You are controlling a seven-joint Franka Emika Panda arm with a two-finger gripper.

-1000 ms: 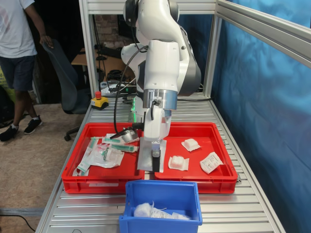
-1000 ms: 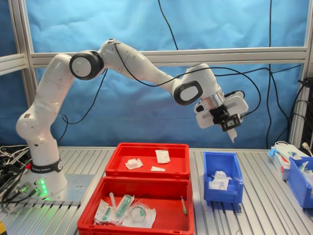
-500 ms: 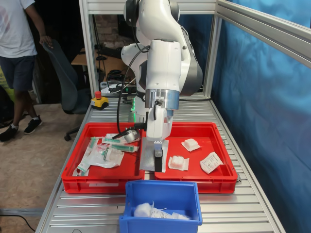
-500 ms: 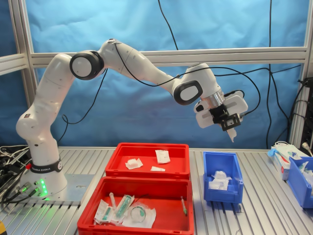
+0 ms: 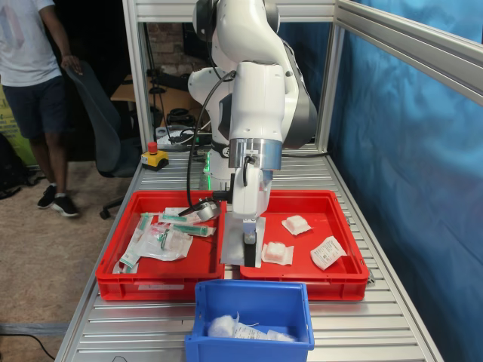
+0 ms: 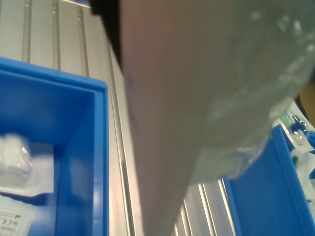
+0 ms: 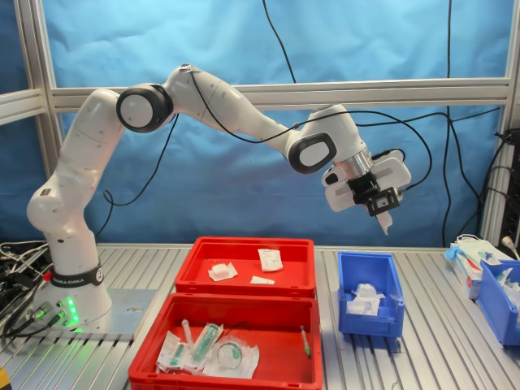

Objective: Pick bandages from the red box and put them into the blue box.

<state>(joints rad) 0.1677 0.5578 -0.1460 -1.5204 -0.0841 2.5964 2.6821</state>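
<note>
My gripper [image 5: 250, 255] is shut on a white bandage packet [image 5: 235, 245] that hangs below the fingers. In the second exterior view the gripper [image 7: 383, 213] holds the packet [image 7: 386, 224] high above the blue box [image 7: 370, 325]. The blue box [image 5: 249, 345] holds some bandages [image 5: 223, 326]. The red box [image 5: 302, 274] holds three more bandages [image 5: 277, 253], which also show in the second exterior view [image 7: 222, 270]. In the wrist view the held packet [image 6: 197, 98] fills most of the picture, with the blue box [image 6: 98, 147] below.
The twin red tray [image 5: 158, 287] with green-printed pouches [image 5: 162, 241] stands beside the red box. A second blue bin [image 7: 497, 302] and a carton sit at the second exterior view's right. A person [image 5: 34, 90] stands beyond the table at the first exterior view's left.
My gripper with the packet has shifted a little toward the first exterior view's right. The person at the back has stepped to the right.
</note>
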